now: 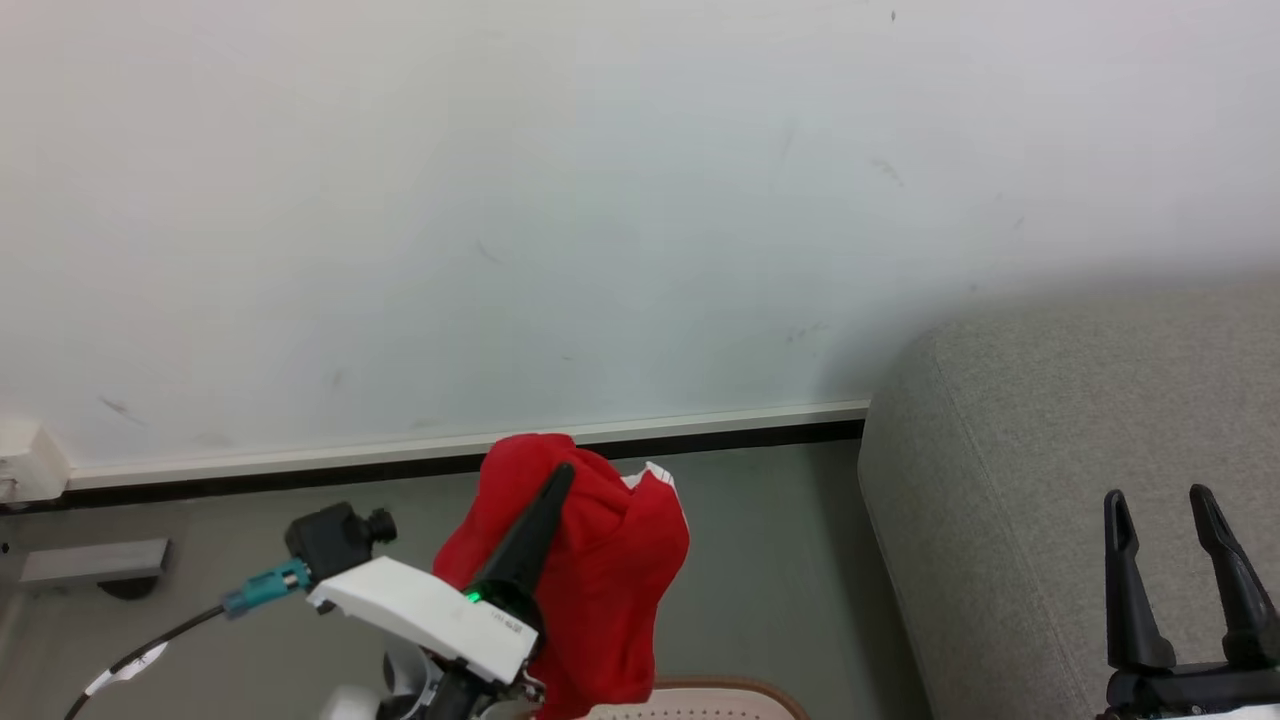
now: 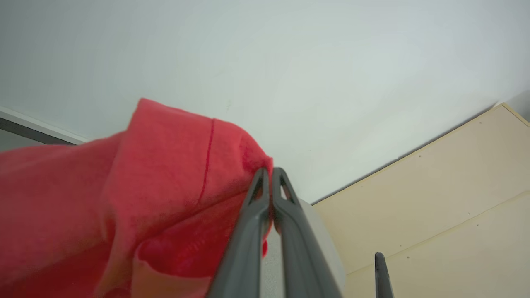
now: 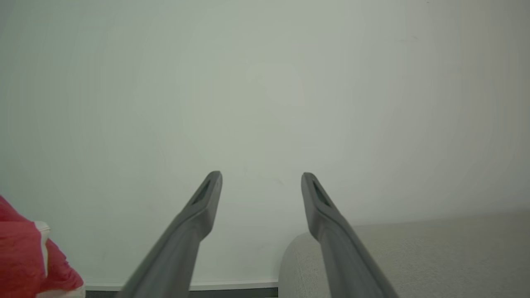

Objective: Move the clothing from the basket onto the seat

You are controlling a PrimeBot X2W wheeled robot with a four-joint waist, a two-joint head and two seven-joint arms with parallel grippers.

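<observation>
Head view, left to right: the left tool point(image 1: 562, 478) is down around 7 o'clock with its two dark fingers pressed together on a bunch of the red garment point(image 1: 610, 570). The garment hangs in the air off those fingers, and a bit of white trim shows at its upper edge. The left wrist view agrees: the left tool point(image 2: 269, 173) pinches the fabric right at the tips, and the rest of the red garment point(image 2: 124, 186) bulges out toward 9 o'clock.

The garment's lower end dangles by the brown rim of the basket point(image 1: 745, 688) at 6 o'clock; can't tell if they touch. The light grey sofa point(image 1: 1000, 450) takes up 3 to 5 o'clock, well apart from the garment. The right tool point(image 1: 1158, 500) is at about 4 o'clock over the sofa, fingers spread with nothing between them. Its wrist view shows the same spread for the right tool point(image 3: 261, 178), against plain wall, with the sofa point(image 3: 434, 256) at 5 o'clock and a bit of red garment point(image 3: 20, 248) at 8 o'clock.
</observation>
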